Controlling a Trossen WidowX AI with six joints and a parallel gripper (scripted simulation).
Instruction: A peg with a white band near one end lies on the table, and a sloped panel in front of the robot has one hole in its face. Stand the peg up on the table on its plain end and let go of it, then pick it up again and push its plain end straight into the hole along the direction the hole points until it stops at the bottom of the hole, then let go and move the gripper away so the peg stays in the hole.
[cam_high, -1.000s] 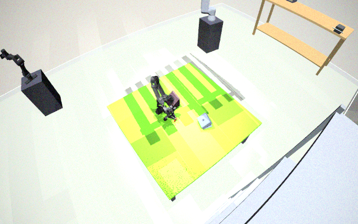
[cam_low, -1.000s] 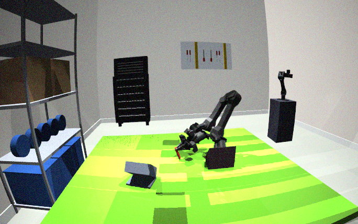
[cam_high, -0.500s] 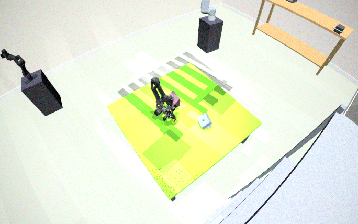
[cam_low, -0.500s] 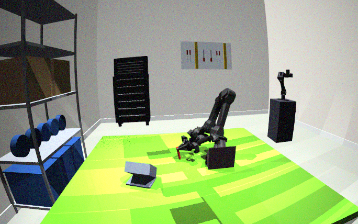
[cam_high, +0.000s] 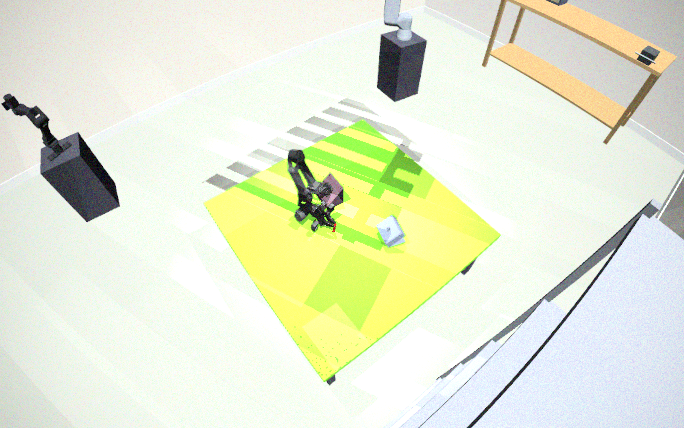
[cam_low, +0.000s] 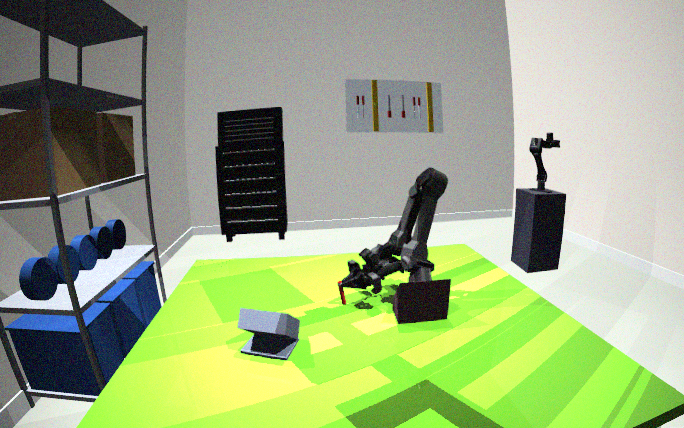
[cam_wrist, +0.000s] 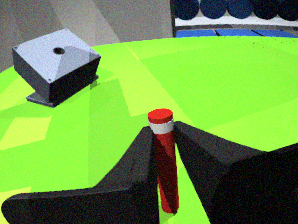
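The red peg (cam_wrist: 165, 165) (cam_low: 342, 292) (cam_high: 333, 228) has a white band just under its top end. It stands nearly upright with its plain end down at the table (cam_wrist: 253, 83). My gripper (cam_wrist: 161, 131) (cam_low: 348, 282) (cam_high: 330, 223) is shut on the peg's shaft below the band. The sloped grey panel (cam_wrist: 56, 64) (cam_low: 267, 325) (cam_high: 391, 231) with one dark hole (cam_wrist: 59, 51) in its face stands apart from the peg, to the far left in the wrist view.
A dark box (cam_low: 422, 300) (cam_high: 333, 194) stands by the arm's base. A shelf rack with blue discs (cam_low: 70, 257) (cam_wrist: 226, 6) stands beyond the table's edge. Two dark pedestals (cam_high: 78, 176) (cam_high: 401, 63) stand on the floor.
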